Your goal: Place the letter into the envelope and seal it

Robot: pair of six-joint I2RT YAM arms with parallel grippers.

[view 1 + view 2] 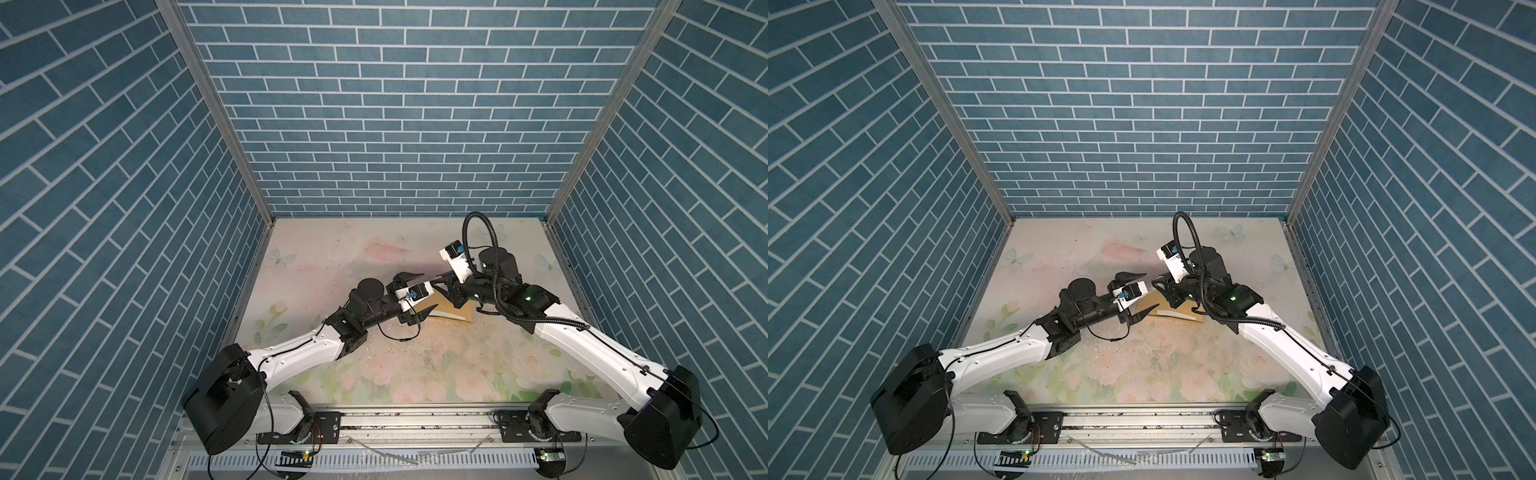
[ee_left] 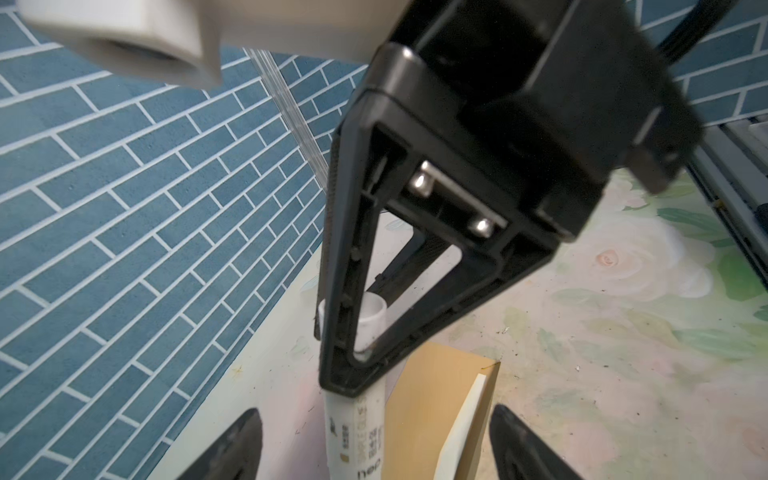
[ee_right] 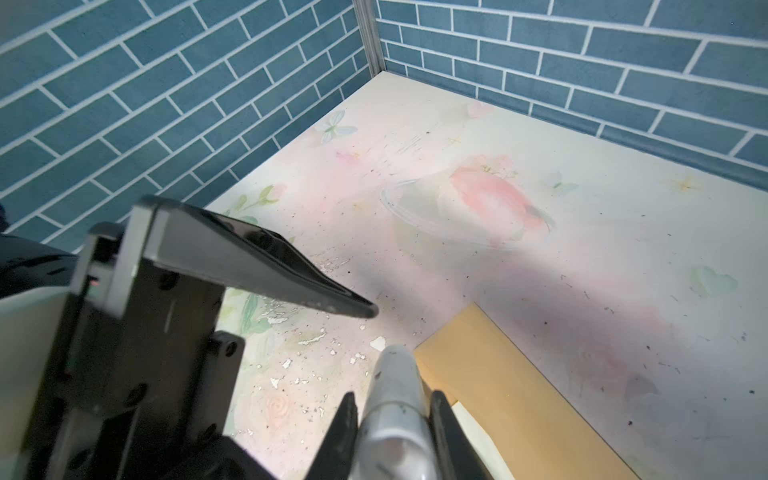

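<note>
A: What occupies the left of the scene?

B: The left gripper [image 1: 416, 296] lies sideways above the floral tabletop [image 1: 415, 365], its two black fingers spread wide, one toward the back wall, one over the near edge of the envelope. They grip nothing; it is released.

A: And the middle?

B: The mustard-yellow envelope [image 2: 428, 411] lies flat on the tabletop between the two arms. A pale sheet edge, apparently the letter [image 2: 461, 424], shows at its open side, tucked inside. In both top views the envelope [image 1: 1177, 311] is largely covered by the grippers.

A: What does the right arm carry?

B: The right gripper [image 3: 395, 419] is clenched on a white glue stick [image 3: 395, 386], one black finger on either side of the tube. The stick points toward the left gripper, and in the left wrist view its labelled body [image 2: 359, 432] reaches between that gripper's spread fingers, beside the envelope.
</note>
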